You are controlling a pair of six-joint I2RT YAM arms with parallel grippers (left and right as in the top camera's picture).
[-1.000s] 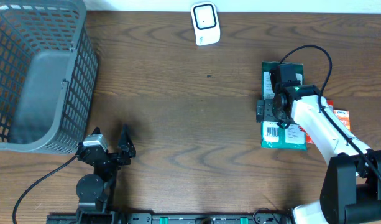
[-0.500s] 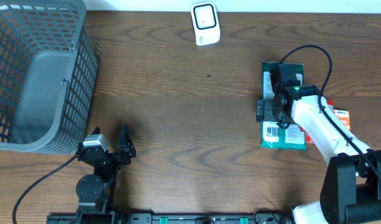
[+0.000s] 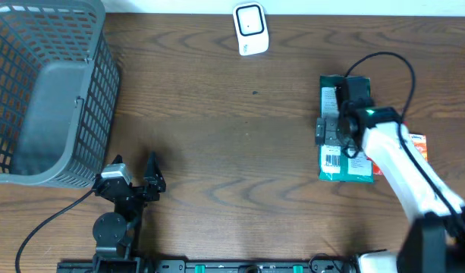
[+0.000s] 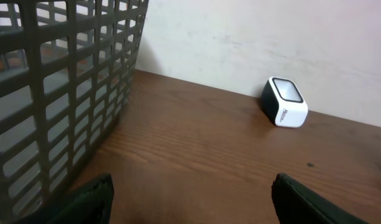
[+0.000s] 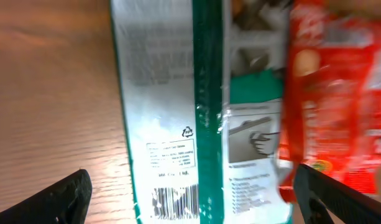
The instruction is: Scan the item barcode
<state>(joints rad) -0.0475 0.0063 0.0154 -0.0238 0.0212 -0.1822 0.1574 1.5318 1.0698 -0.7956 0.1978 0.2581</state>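
A green and white packet (image 3: 352, 168) lies flat at the right of the table, its barcode (image 3: 333, 160) facing up near its front end. My right gripper (image 3: 333, 129) hovers over the packet's middle, open, with nothing between its fingers. In the right wrist view the packet (image 5: 171, 93) fills the middle of the frame and the barcode (image 5: 176, 202) sits between the spread fingertips (image 5: 63, 199). The white scanner (image 3: 251, 29) stands at the table's back edge, also seen as the scanner (image 4: 284, 102) in the left wrist view. My left gripper (image 3: 137, 182) rests open at the front left, empty.
A grey mesh basket (image 3: 46, 91) stands at the back left, its wall (image 4: 53, 93) close to the left gripper. A red packet (image 3: 419, 142) lies beside the green one, partly under my right arm, and overlaps it as the red packet (image 5: 330, 93) in the right wrist view.
My right arm has risen slightly, the gripper staying open over the packet. The left arm has not moved.
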